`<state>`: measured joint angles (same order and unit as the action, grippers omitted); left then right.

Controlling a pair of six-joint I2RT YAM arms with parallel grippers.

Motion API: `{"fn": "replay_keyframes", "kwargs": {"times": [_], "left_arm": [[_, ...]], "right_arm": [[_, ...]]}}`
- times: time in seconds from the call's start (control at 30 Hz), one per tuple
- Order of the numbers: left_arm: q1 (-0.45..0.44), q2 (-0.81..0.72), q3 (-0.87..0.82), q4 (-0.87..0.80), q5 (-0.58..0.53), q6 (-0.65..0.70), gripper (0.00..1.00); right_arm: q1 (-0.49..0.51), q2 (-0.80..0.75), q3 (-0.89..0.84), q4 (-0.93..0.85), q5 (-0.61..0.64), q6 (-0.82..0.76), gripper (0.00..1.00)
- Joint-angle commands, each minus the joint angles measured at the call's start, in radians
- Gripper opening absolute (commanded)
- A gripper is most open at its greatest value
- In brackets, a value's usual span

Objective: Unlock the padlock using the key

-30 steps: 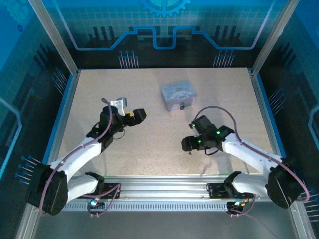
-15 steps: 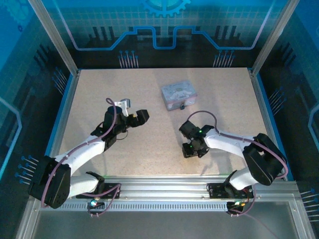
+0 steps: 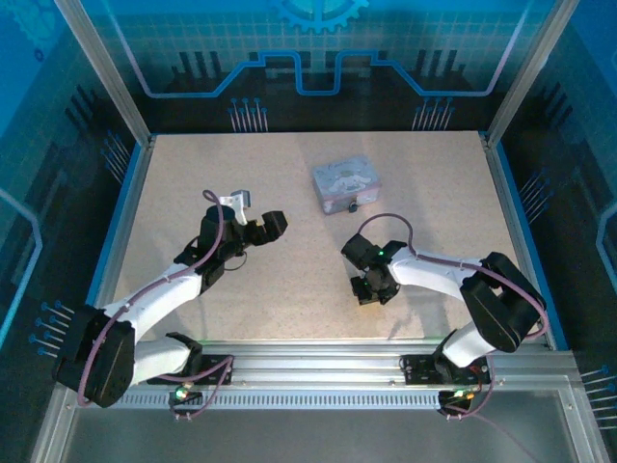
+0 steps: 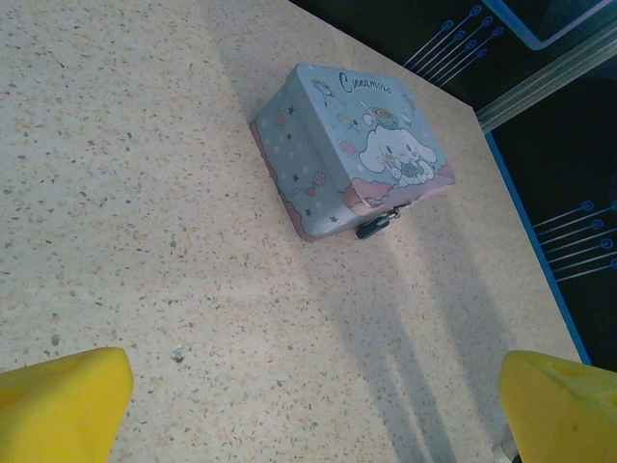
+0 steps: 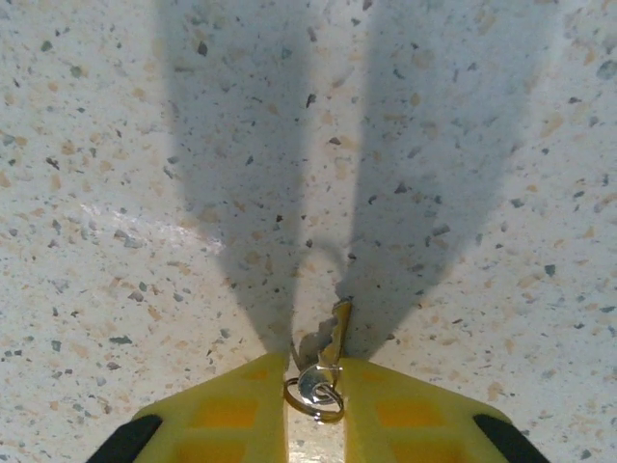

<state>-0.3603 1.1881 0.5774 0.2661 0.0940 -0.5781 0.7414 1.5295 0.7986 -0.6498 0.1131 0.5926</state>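
Top external: right gripper [image 3: 372,286] sat low on desk [image 3: 289,289], centre-right, well apart from tin [image 3: 345,183]. Padlock [image 3: 354,204] hung at tin's near edge. Left gripper [image 3: 262,225] hovered holding nothing, aimed at tin, prob. to steady it.

Left wrist: pads [image 4: 58,400] spread wide; padlock [image 4: 374,228] on tin's front clasp.

Right wrist: right gripper [image 5: 313,371] closing on key [image 5: 335,333] by its head, blade sticking fwd, ready for the lock.

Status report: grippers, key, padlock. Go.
Left gripper open, facing the tin. Right gripper closing on the key, blade forward. Padlock on tin's front, untouched. Only bare table between key and padlock.
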Motion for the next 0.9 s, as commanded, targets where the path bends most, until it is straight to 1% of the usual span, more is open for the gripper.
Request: {"fn": "replay_keyframes", "kwargs": {"times": [0.0, 0.2, 0.33, 0.5, 0.67, 0.77, 0.87], "left_arm": [[-0.005, -0.023, 0.026, -0.024, -0.016, 0.000, 0.99], [-0.005, -0.038, 0.033, -0.043, -0.025, 0.007, 0.99], [-0.005, -0.049, 0.037, -0.055, -0.025, 0.011, 0.99], [-0.005, -0.054, 0.053, -0.081, -0.007, -0.009, 0.99], [-0.004, -0.054, 0.098, -0.131, 0.040, -0.051, 0.99], [-0.005, -0.042, 0.137, -0.149, 0.106, -0.077, 0.98], [-0.009, -0.019, 0.176, -0.154, 0.180, -0.099, 0.93]], "right_arm": [[0.017, 0.023, -0.004, -0.028, 0.011, 0.019, 0.13], [0.022, -0.007, -0.004, -0.037, 0.028, 0.008, 0.04], [0.022, -0.043, 0.002, -0.044, 0.054, -0.012, 0.00], [0.022, -0.111, 0.006, -0.014, 0.082, -0.049, 0.00], [0.025, -0.228, -0.014, 0.090, 0.123, -0.118, 0.00], [0.049, -0.309, -0.024, 0.192, 0.180, -0.215, 0.00], [0.088, -0.370, -0.035, 0.313, 0.253, -0.332, 0.00]]}}
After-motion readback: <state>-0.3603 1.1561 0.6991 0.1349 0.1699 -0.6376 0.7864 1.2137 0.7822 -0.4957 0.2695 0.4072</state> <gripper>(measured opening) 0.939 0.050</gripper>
